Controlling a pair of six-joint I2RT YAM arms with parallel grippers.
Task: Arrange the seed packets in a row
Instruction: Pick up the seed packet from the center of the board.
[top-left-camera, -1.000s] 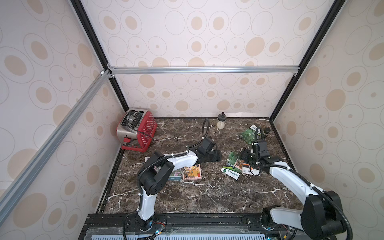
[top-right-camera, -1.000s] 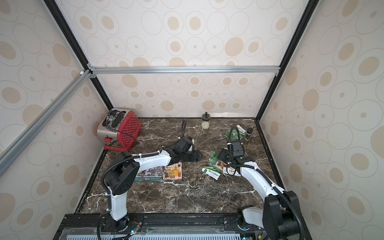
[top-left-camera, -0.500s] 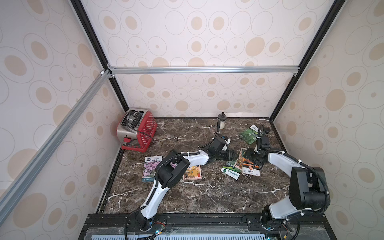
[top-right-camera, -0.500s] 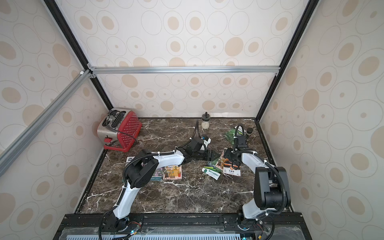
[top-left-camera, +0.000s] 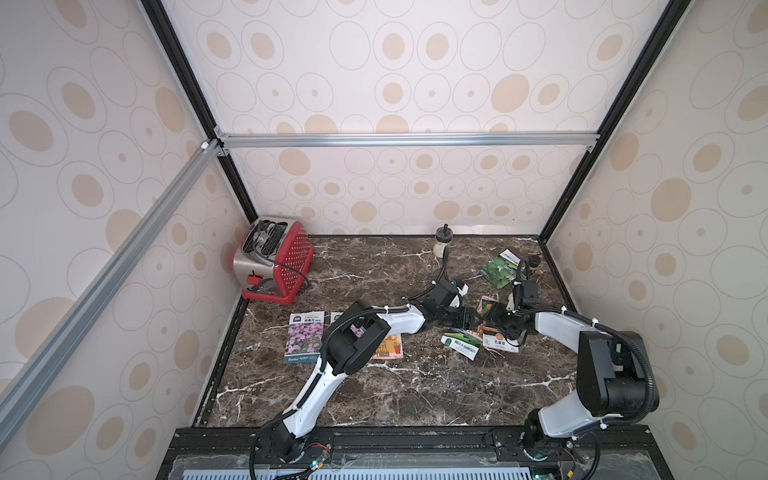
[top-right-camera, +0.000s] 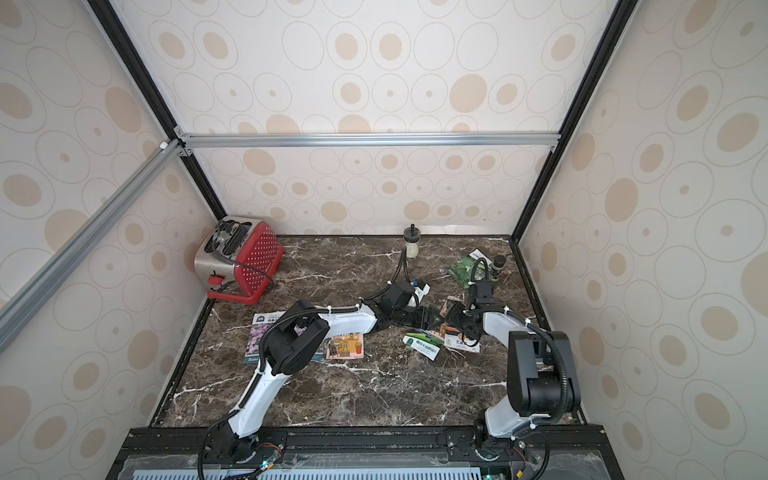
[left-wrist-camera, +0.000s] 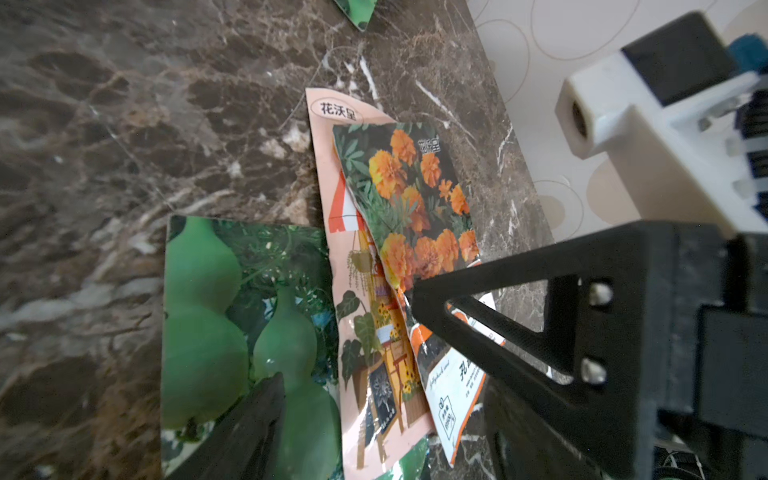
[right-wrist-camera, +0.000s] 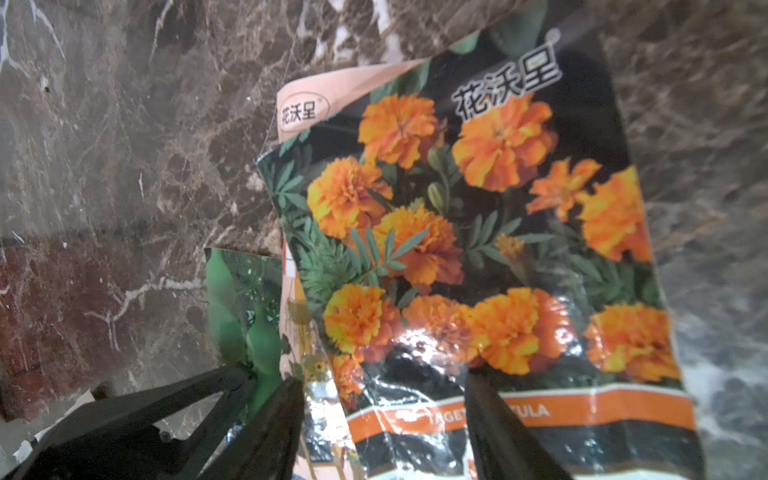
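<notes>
An overlapping heap of seed packets lies right of centre: an orange marigold packet on top, a pink shopfront one under it, a green gourd one beside them. My left gripper is open, low over the gourd and pink packets. My right gripper is open with its fingers astride the marigold packet's lower end. Both grippers nearly meet over the heap in both top views. A purple-flower packet and a pink-orange one lie side by side at left, one between them mostly hidden by my left arm.
A green-and-white packet lies in front of the heap, and a green one at the back right beside a dark jar. A red toaster stands back left, a small pale jar at the back wall.
My left gripper has swung right, from near the left-hand packets to the heap. My right arm's elbow has folded back while its gripper stayed over the heap.
</notes>
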